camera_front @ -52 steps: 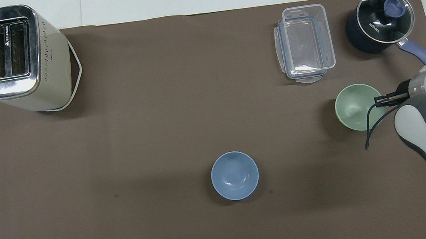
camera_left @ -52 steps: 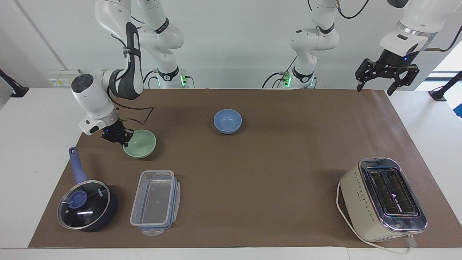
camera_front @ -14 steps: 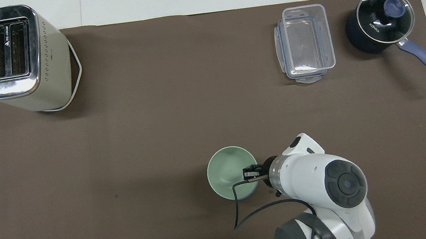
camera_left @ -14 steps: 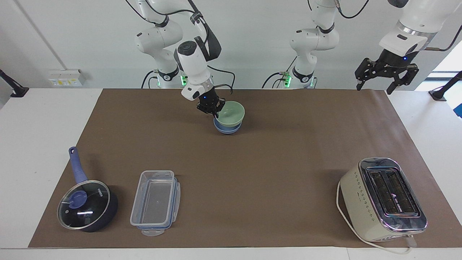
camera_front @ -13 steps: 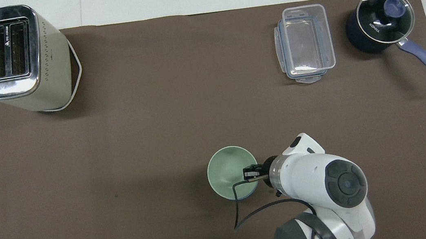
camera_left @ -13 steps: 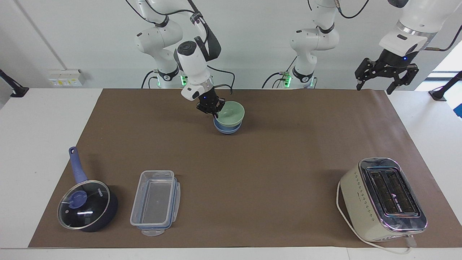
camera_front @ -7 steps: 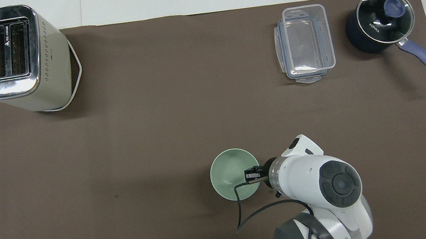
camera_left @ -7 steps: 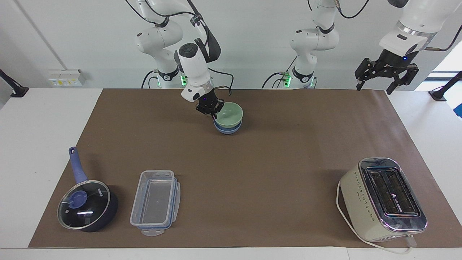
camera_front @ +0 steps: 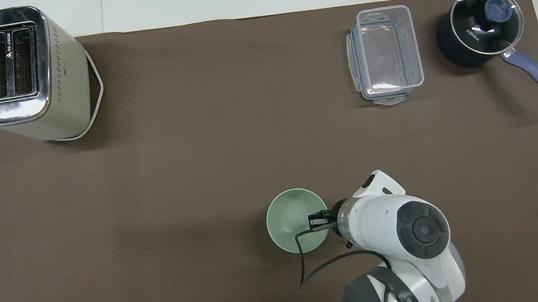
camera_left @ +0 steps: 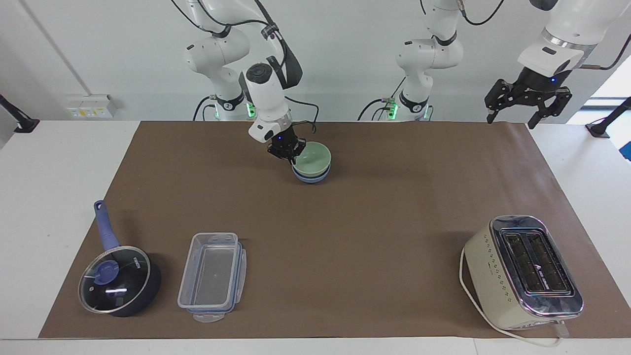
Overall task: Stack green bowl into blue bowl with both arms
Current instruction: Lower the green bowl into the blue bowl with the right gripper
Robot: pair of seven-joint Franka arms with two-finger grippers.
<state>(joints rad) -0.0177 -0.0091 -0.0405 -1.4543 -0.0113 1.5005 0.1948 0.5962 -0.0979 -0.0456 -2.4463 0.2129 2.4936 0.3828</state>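
Mint-green matte bowl (camera_left: 312,158) sits nested in your periwinkle-blue bowl (camera_left: 310,177); the right pincer (camera_left: 287,153) grips its rim, closed. You must release; left pincer (camera_left: 527,101) waits, spread wide.

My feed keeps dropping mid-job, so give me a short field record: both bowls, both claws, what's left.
green bowl: nested in the blue bowl, rim pinched
blue bowl: on the mat, near the robots, mid-table
right claw: shut on green bowl's rim
left claw: open, waiting in the air at its own end of the table
left to do: release green bowl
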